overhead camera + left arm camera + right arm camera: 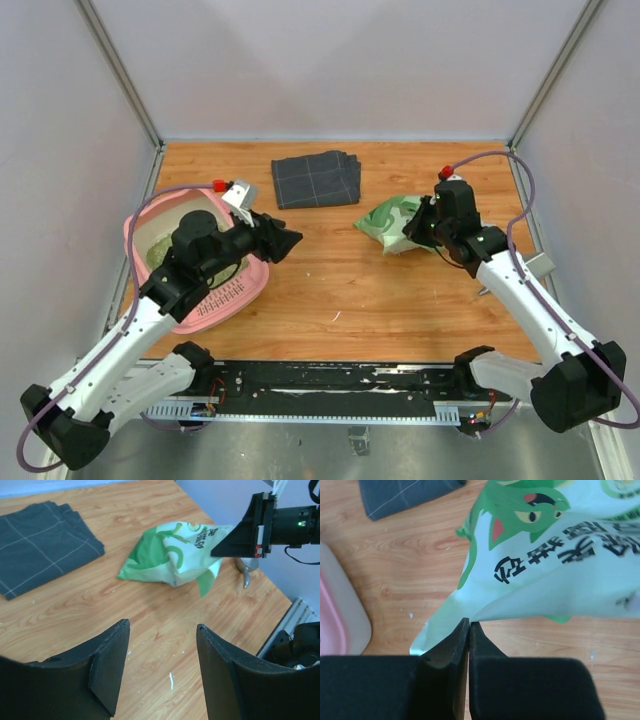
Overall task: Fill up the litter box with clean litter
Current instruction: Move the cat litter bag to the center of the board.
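The pink litter box (232, 297) sits at the table's left, partly under my left arm. Greenish-tan clean litter (158, 248) shows inside it at its far end. A green-and-white printed bag (388, 222) lies crumpled at the right. My right gripper (469, 622) is shut on the bag's (545, 555) thin edge, which rises off the wood. My left gripper (162, 630) hangs open above bare table just right of the box, facing the bag (170, 555), with nothing between its fingers.
A dark grey folded cloth (316, 178) lies at the back centre. A grey metal scoop (247, 572) rests by the right wall to the right of the bag. Small white specks dot the wood. A corner of the litter box (335, 620) shows in the right wrist view.
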### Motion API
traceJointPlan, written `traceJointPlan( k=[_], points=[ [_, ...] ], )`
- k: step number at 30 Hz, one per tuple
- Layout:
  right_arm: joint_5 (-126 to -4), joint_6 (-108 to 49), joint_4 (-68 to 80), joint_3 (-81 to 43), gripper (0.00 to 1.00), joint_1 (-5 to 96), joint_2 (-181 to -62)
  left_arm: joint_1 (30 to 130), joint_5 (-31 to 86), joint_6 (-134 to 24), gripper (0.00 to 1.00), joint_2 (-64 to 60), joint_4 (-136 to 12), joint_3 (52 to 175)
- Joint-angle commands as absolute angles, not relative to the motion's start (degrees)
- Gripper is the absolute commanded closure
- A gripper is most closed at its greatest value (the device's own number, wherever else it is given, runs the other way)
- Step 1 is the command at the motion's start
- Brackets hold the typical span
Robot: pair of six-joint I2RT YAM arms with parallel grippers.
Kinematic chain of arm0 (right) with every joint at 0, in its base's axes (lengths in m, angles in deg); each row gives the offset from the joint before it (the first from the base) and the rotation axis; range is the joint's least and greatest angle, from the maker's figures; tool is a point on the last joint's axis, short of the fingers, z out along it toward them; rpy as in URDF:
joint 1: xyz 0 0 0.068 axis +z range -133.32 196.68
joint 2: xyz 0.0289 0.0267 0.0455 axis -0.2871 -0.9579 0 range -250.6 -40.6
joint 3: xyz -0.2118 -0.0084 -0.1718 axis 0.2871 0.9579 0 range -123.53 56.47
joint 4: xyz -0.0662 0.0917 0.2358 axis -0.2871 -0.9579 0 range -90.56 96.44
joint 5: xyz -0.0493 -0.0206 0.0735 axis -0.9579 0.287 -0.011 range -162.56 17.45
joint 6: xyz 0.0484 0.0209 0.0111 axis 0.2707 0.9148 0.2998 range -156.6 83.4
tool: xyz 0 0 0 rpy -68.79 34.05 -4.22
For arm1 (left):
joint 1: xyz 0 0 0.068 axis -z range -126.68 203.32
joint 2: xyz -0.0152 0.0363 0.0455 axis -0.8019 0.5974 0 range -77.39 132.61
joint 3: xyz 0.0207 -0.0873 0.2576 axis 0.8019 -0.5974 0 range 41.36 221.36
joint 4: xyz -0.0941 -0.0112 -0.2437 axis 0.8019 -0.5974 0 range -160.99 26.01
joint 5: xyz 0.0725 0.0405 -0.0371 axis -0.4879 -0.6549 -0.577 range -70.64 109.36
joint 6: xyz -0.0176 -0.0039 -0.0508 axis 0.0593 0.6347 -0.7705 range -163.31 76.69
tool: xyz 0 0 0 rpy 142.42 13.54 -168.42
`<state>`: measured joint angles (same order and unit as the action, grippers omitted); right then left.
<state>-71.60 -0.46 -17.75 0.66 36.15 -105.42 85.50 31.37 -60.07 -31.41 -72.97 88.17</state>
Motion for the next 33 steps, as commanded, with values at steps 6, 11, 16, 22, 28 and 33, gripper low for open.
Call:
traceJointPlan(
  k=[6, 11, 16, 22, 28, 33],
  points=[
    [-67.4, 3.8, -11.9, -3.1, 0.99, 50.6, -103.9, 94.8, 40.0, -41.6, 0.32, -28.5, -50.6, 82.0],
    [-66.8, 2.5, -11.1, -3.4, 0.99, 54.4, -104.6, 95.8, 46.5, -31.4, 0.29, -19.1, -54.8, 87.4],
    [-65.8, -0.1, -11.0, -1.0, 0.99, 55.5, -102.2, 95.9, 48.1, -25.5, 0.28, -11.3, -51.6, 88.2],
    [-67.0, -2.1, -11.2, 2.8, 0.99, 55.5, -98.8, 96.1, 55.5, -22.9, 0.28, -2.7, -49.7, 92.2],
    [-66.5, -1.8, -10.8, 4.8, 0.99, 55.6, -98.4, 97.5, 55.7, -21.4, 0.27, 3.3, -49.1, 95.2],
    [-67.5, -1.4, -10.1, 5.3, 0.99, 55.5, -97.6, 98.5, 57.2, -21.5, 0.28, 6.1, -49.1, 96.5]
  ],
)
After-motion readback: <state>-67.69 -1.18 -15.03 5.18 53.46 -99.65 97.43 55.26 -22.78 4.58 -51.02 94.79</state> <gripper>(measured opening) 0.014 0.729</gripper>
